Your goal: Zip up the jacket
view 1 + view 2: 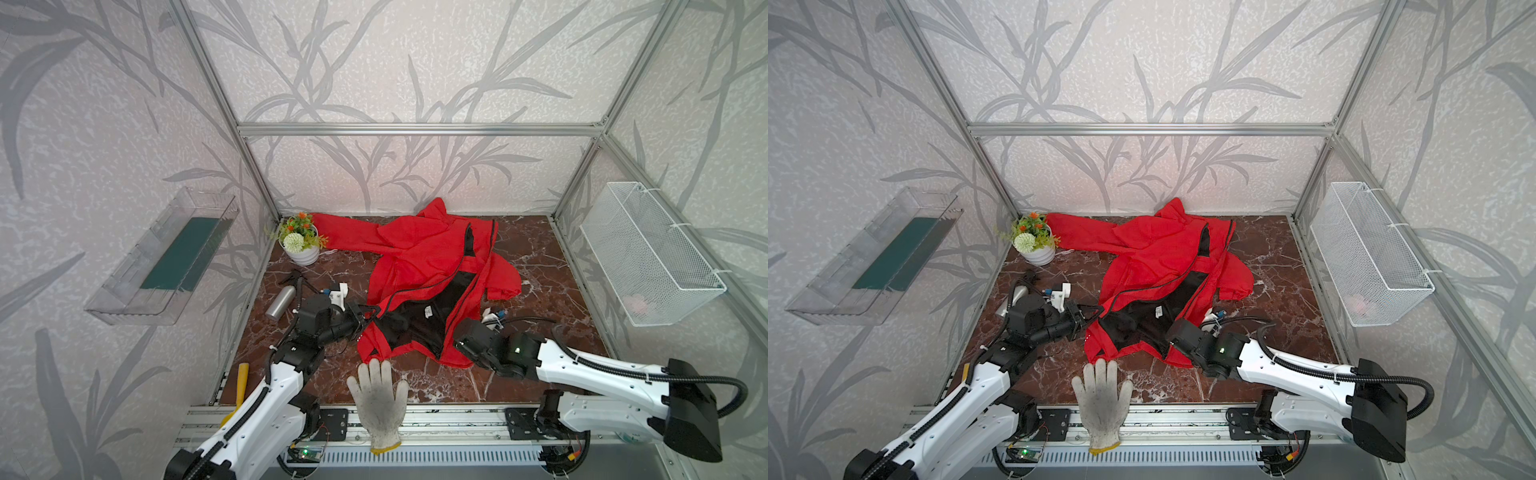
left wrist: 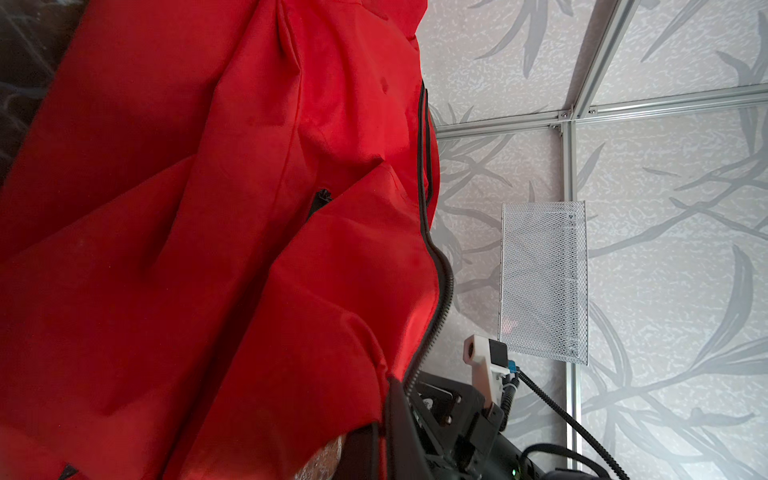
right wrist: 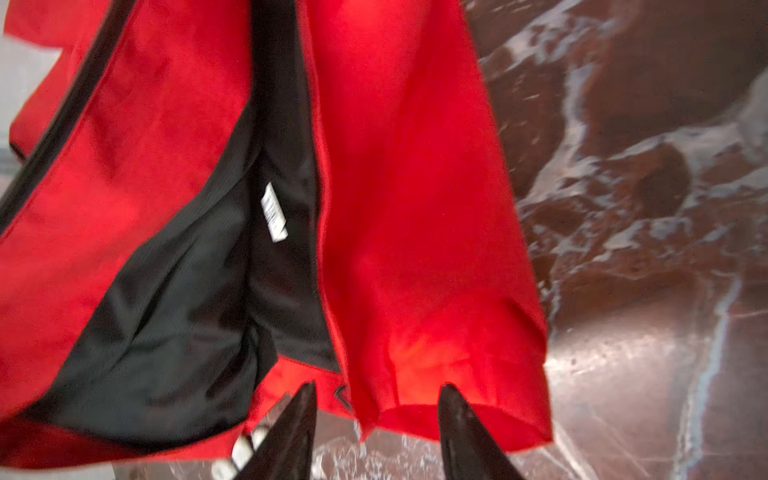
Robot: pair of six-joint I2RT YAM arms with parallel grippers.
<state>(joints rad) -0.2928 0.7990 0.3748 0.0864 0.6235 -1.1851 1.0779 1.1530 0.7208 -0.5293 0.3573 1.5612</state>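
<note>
The left gripper is pressed tight on the black zipper edge of the jacket. The right gripper has its fingers spread, with the corner of the red hem lying between their tips. The jacket sprawls open from the middle of the tabletop to its back edge, one sleeve reaching the back left corner. Bare marble lies free along the right edge. A glove overhangs the front edge. In both top views the right fingers hide under their wrist, and I can't make out the zipper slider.

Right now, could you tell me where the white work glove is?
In both top views the white work glove lies flat at the middle of the table's front edge, just short of the jacket's near hem.
</note>
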